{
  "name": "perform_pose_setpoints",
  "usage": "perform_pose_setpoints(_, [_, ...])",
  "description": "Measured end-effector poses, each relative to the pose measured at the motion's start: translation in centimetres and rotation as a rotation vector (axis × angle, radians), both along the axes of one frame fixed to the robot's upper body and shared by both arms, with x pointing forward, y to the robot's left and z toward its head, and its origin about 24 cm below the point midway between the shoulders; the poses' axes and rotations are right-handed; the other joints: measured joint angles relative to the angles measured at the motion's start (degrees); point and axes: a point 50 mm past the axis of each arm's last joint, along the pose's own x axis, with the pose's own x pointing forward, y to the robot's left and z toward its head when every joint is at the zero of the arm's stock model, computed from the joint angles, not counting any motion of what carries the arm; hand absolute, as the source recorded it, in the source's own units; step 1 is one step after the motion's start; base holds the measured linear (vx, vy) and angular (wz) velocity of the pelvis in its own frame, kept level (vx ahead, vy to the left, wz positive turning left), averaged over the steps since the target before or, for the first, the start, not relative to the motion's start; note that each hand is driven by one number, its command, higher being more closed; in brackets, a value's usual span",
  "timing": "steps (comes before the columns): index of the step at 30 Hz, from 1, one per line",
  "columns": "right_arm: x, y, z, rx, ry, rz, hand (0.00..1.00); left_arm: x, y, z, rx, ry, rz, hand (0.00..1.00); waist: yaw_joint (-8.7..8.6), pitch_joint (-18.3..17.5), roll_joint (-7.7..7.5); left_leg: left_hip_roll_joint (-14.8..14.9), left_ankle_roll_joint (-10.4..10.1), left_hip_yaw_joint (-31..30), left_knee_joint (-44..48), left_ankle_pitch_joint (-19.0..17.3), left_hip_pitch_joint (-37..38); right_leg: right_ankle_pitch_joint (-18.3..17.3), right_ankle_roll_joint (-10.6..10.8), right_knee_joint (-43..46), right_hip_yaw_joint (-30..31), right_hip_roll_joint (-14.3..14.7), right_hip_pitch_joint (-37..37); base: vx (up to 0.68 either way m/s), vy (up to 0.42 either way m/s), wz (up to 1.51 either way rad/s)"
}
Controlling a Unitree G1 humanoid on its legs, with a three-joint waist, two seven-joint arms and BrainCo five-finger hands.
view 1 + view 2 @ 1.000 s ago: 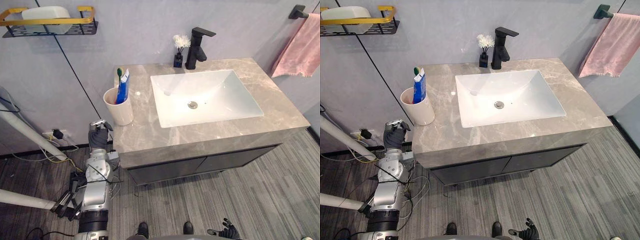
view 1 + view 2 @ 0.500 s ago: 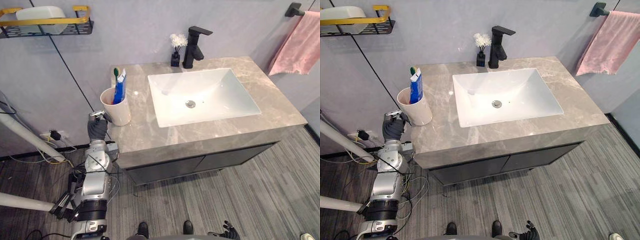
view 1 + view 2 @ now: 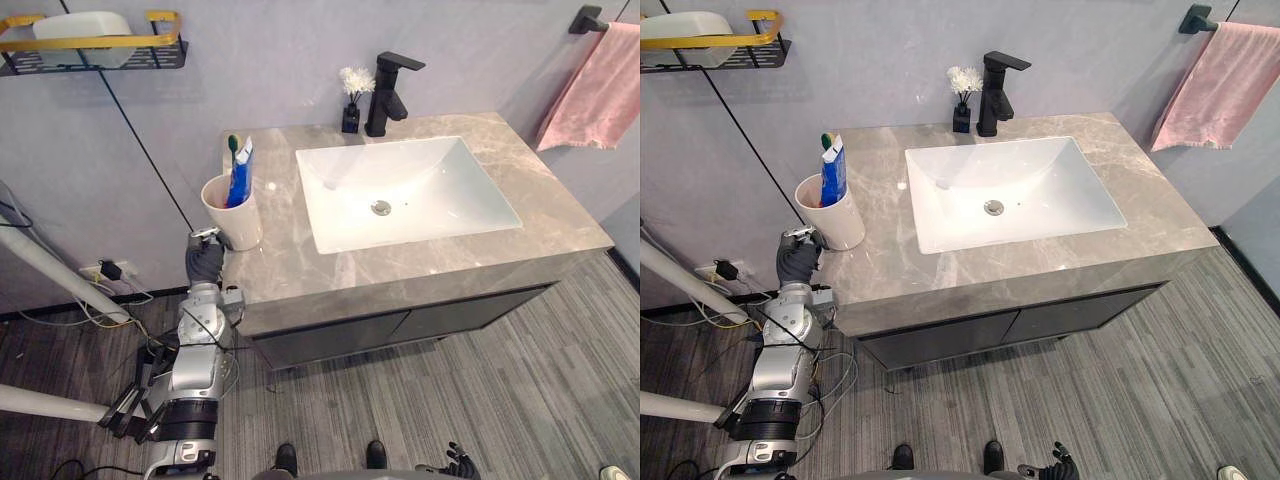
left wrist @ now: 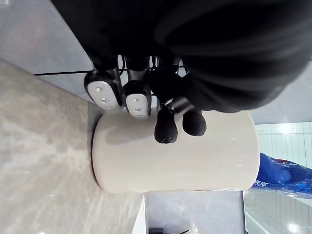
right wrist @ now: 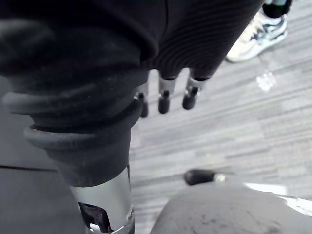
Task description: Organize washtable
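1. Right hand (image 5: pixel 165 97): nearest the camera, low over the grey plank floor (image 3: pixel 480 400); fingers hanging loose and straight, holding nothing. A person's white shoe (image 5: pixel 256 29) on the floor beyond the fingertips.
2. Left hand (image 3: pixel 205 262): raised at the left edge of the desk (image 3: pixel 300 270), just beside the cup (image 3: pixel 234 212). In the left wrist view, fingers (image 4: pixel 165 129) curled nearly shut beside the cup's side wall, not wrapped round it; actual contact cannot be told.
3. Dark cabinet (image 3: pixel 400 325): directly beneath the grey marbled desk top.
4. Cup: cream, upright, on the left part of the desk, well apart from the basin. Contents: a toothbrush (image 3: pixel 233 145) with a green head and a blue toothpaste tube (image 3: pixel 243 175), both standing upright and rising above the rim, side by side.
5. Basin (image 3: pixel 405 190): white, rectangular, sunk into the middle of the desk; round metal drain (image 3: pixel 381 208) at its bottom.
6. Vase (image 3: pixel 350 118): small, dark, at the back edge of the desk, holding white flowers (image 3: pixel 355 80); just beside the black faucet (image 3: pixel 392 92), spout turned over the basin.
7. Wall shelf (image 3: pixel 100 55): black wire with a yellow rail, high on the left wall, holding a white rounded item (image 3: pixel 85 25).
8. Pink towel (image 3: pixel 600 90): draped from a black bar (image 3: pixel 590 18) on the right wall.
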Motion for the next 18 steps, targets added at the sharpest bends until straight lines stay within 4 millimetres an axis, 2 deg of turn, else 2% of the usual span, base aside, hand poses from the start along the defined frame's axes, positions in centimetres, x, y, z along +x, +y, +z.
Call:
perform_pose_setpoints(5, [0.1,0.0,0.0,-0.001,-0.003,0.0,0.0,0.1,-0.4,-0.1,0.003,0.005,-0.017,1.0,-0.04,-0.01,-0.3,-0.03,0.0,0.04,0.14,0.0,0.0,0.06,0.09,0.0,0.1,-0.04,0.0,0.0,0.0,0.0])
perform_pose_setpoints(9, [-0.1,0.0,0.0,0.0,0.001,0.0,0.0,0.4,-1.0,-1.0,0.01,0.05,-0.043,1.0,-0.13,0.0,-0.32,-0.04,-0.01,0.1,0.29,-0.01,-0.02,0.13,0.16,-0.01,0.2,-0.05,0.0,0.0,0.0,0.0])
perform_pose_setpoints(15, [-0.3,0.2,0.0,0.002,0.006,0.009,0.0,1.9,-2.0,-0.4,0.038,0.051,-0.088,1.0,-0.5,0.38,-0.91,-0.02,-0.03,0.09,0.8,-0.02,-0.31,0.33,0.18,-0.02,0.22,-0.06,-0.08,0.0,0.0,0.0])
perform_pose_setpoints(18, [-0.2,0.3,0.0,0.003,0.002,0.015,0.0,2.4,-2.7,0.0,0.045,0.045,-0.117,1.0,-1.49,0.56,-1.22,-0.05,-0.03,0.21,0.81,-0.02,-0.37,0.4,0.22,-0.1,0.35,-0.08,-0.2,0.0,0.0,-0.02])
